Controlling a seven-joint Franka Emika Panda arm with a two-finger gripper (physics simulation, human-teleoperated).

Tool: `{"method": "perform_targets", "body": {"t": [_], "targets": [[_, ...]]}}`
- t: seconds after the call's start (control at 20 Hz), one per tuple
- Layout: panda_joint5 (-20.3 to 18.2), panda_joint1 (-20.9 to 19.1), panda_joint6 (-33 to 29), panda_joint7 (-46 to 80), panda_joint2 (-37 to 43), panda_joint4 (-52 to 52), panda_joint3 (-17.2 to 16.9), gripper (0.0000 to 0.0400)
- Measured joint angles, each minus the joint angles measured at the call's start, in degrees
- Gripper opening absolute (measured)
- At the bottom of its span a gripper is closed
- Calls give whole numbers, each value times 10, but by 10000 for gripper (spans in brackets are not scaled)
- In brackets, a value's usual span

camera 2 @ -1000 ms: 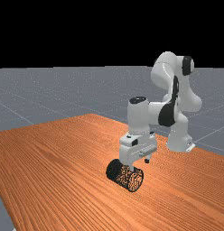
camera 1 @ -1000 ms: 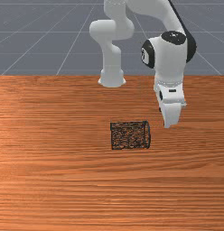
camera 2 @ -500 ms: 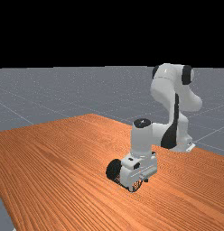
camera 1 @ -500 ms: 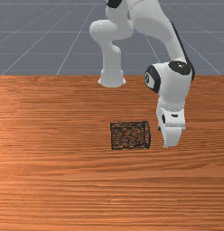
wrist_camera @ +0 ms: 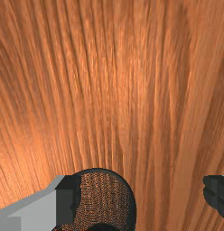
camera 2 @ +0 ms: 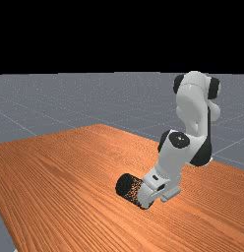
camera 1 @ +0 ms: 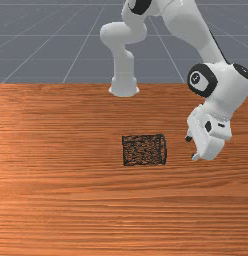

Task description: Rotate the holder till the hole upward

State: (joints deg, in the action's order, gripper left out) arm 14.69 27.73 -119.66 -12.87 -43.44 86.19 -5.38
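Front view, left to right: a black mesh holder [camera 1: 144, 150] lies on its side on the desk [camera 1: 71, 205], long axis crosswise, mouth facing that view's right; near it, the tool [camera 1: 191, 148], fingers spread apart.

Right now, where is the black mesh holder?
The holder lies on its side on the table, to the front view's left of the open gripper.
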Motion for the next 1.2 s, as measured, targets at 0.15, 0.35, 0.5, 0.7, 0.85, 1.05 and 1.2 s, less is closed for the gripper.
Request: {"method": "perform_targets", "body": {"t": [0.15,0.35,0.5,0.7,0.85,1.05,1.2], "targets": [[35,30,22,37,-68,-50,-23,400],[65,57,53,77,-180,-154,-49,398],[90,79,102,85,-211,-195,-73,395],[115,137,267,84,-308,-328,-170,388],[143,153,168,155,-188,-111,-113,389],[151,174,145,182,-149,-33,-111,394],[153,166,110,182,-127,6,-110,398]]}}
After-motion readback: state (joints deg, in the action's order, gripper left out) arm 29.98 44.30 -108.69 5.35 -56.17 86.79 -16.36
